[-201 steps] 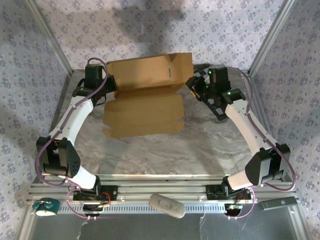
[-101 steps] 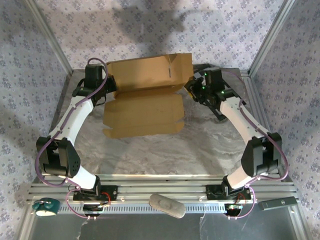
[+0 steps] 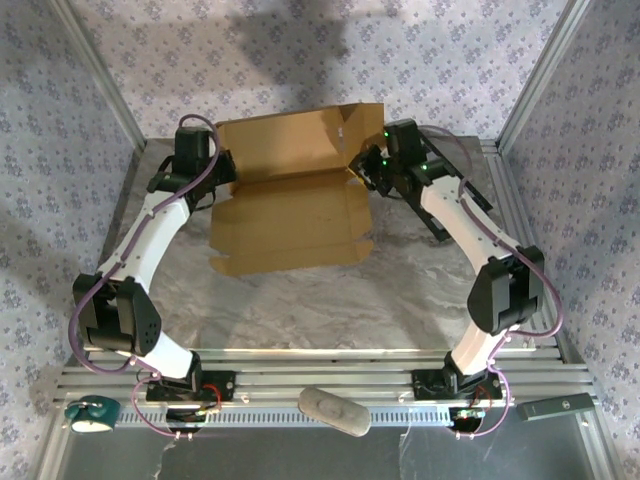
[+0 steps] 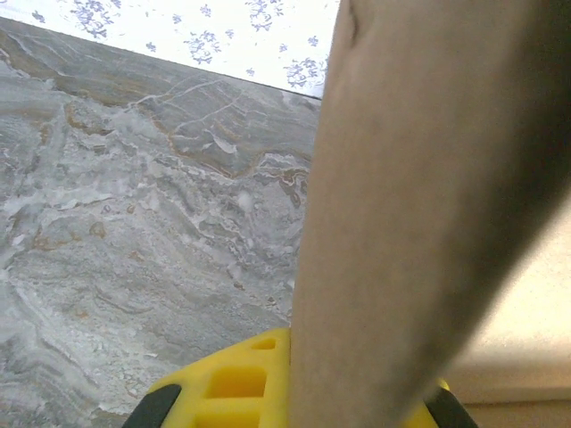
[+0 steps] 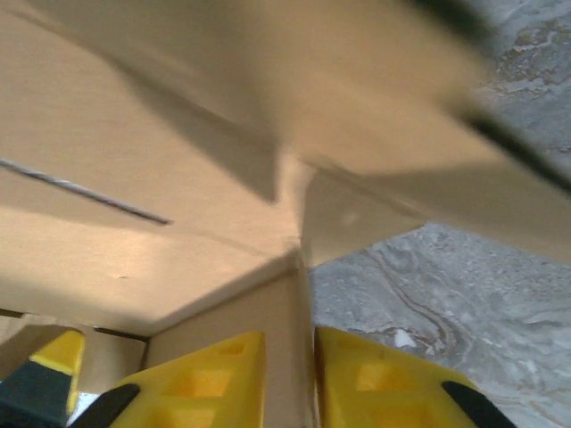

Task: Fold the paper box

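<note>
As right gripper (image 5: pixel 299 361) closes on its corner flap, paper box (image 3: pixel 290 215) extends leftward.

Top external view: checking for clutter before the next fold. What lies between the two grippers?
The paper box: its rear panel and fold line span from the left gripper to the right gripper, in the top external view.

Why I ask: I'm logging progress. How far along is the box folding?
Done: the tan corrugated cardboard box has its rear panel raised off the grey marble table. At the grippers: the right gripper is closing on a cardboard wall at the right rear corner; the left gripper sits at the left rear edge, grip unclear. Left: the front panel and its flaps lie flat, no side walls formed, box unclosed.
</note>
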### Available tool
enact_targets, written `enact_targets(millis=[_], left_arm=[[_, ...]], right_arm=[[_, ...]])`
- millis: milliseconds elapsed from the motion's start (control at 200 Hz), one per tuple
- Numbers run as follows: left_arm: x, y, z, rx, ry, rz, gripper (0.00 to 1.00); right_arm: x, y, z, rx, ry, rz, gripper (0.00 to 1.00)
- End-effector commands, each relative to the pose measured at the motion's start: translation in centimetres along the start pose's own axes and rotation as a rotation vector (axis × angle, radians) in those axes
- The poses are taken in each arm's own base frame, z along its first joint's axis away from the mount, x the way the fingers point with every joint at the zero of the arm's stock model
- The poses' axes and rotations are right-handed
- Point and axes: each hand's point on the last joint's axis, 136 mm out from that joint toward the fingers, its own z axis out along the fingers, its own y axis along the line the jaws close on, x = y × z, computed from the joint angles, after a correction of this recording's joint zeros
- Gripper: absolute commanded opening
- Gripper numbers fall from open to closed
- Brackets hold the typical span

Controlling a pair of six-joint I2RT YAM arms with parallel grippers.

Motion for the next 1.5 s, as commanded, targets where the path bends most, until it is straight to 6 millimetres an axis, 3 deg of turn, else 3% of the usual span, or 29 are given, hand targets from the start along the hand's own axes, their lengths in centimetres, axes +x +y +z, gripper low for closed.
enact_targets(millis=[0,270,425,790,1119,1409,1494], left_arm=[[-1.8,-1.8,-1.7,0.034,-0.044,0.032,0.00],[-2.2,-2.0,-1.9,0.031,-0.046,0.038,0.00],[-2.4,-2.3,-2.1,0.040,-0.046,0.039,0.00],[-2.5,-2.6,-2.1,0.041,-0.024,0.031,0.00],[-2.5,-2.7,-2.1,0.046,-0.022,0.026,0.00],[-2.6,-2.9,-2.1,0.049,-0.024,0.026,0.00],[-2.6,-2.8,-2.1,0.047,-0.021,0.028,0.00]], right_arm=[[1.3,0.4,0.0,0.085,0.047,-0.097,0.16],[2.6,-1.0,0.9,0.251,0.111,-0.297,0.05],[2.6,-0.5,0.7,0.342,0.092,-0.503,0.00],[3.1,2.6,1.0,0.494,0.007,-0.896,0.00],[5.2,4.7,2.4,0.553,-0.019,-1.189,0.00],[6.8,5.1,3.3,0.553,0.004,-1.302,0.01],[7.0,5.2,3.4,0.551,0.004,-1.315,0.09]])
